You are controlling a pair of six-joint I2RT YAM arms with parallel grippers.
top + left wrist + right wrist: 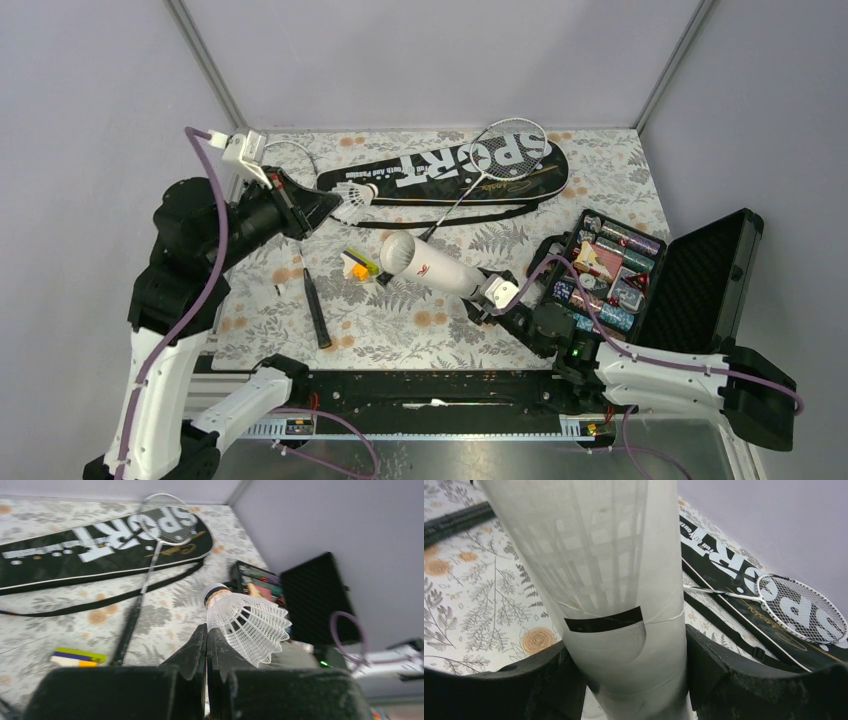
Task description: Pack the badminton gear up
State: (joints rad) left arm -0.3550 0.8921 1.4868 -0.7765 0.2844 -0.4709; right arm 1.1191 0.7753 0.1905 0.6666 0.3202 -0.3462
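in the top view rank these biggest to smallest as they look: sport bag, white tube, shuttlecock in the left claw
1. SPORT bag, clearly the largest.
2. white tube, well shorter than the bag.
3. shuttlecock, by far the smallest.

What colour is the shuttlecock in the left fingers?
The shuttlecock is white with a tan band; clearest in the left wrist view.

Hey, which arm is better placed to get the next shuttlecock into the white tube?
Left. The left claw is shut on a shuttlecock, high above the table. The right claw is shut around the white tube, so it can probably only steady it.
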